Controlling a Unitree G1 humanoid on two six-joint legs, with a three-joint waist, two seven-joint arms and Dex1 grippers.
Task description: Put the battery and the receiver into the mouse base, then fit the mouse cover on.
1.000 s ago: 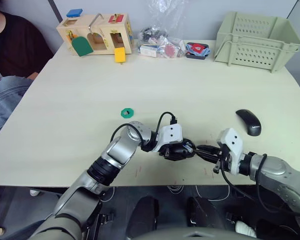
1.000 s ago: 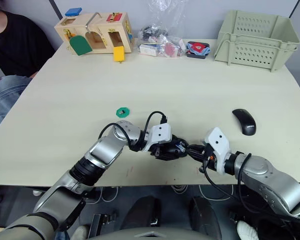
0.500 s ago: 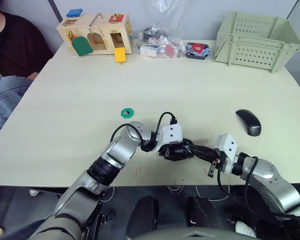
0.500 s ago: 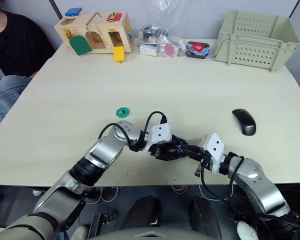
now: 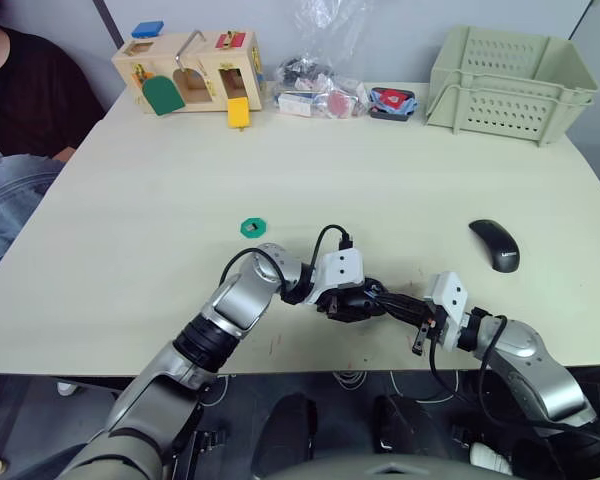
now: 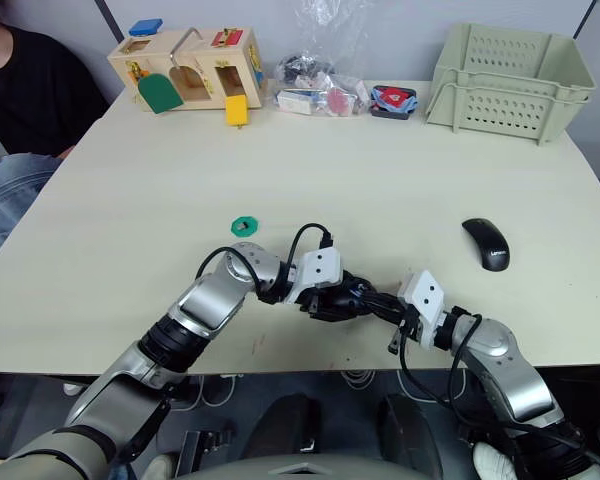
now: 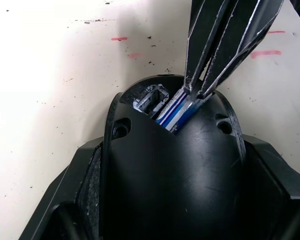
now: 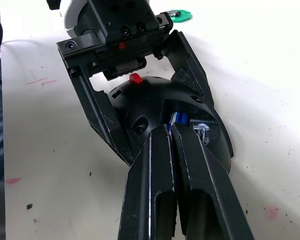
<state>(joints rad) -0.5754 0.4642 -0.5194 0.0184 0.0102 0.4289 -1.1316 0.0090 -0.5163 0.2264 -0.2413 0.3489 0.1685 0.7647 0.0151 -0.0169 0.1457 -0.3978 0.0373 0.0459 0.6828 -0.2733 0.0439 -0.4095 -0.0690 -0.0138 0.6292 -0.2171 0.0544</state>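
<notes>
Mouse base (image 7: 170, 165), black and oval, held near the front edge of the table (image 5: 380, 170) between the two black fingers of the left gripper (image 5: 352, 303), which clamp it on either side; a small red part (image 8: 135, 78) shows on its top in the right wrist view. Battery (image 7: 176, 107), blue with pale stripes, lying in the open slot of the base, beside a small metal-rimmed pocket (image 7: 149, 96). Right gripper (image 8: 176, 131), fingers drawn almost together, their tips pressed onto the end of the battery inside the slot; the right arm reaches in from the robot's right, meeting the left gripper tip to tip. Mouse cover (image 5: 495, 244), smooth black shell, resting on the table well to the right of both grippers. Green disc (image 5: 252, 227) on the table just beyond the left arm. Along the far edge: wooden lock box (image 5: 190, 70), clear bags of small parts (image 5: 315, 90), pale perforated crate (image 5: 505, 70).
</notes>
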